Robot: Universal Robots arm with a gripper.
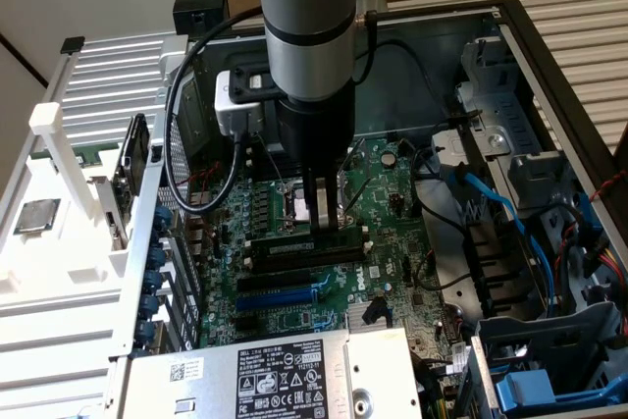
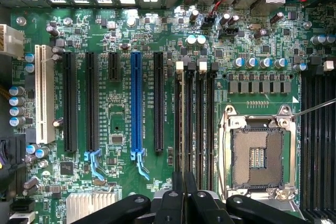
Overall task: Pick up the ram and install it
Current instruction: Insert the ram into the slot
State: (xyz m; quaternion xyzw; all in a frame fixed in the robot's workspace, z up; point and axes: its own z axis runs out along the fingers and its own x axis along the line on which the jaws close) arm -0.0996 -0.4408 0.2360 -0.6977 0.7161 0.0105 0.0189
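ok so the hand (image 1: pixel 319 226) is pinched shut on the top edge of the ram (image 1: pixel 287 250), which sits straight below it, its long axis running along the memory slots (image 2: pixel 202 124) beside the empty CPU socket (image 2: pixel 259 153), can't tell if it's seated.

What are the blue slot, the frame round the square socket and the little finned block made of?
Blue slot: probably moulded plastic, evenly coloured with a dull sheen.
Socket frame: looks like bare polished metal, silvery with bright glints.
Finned block: likely aluminium, pale matt silver, cut into thin fins.
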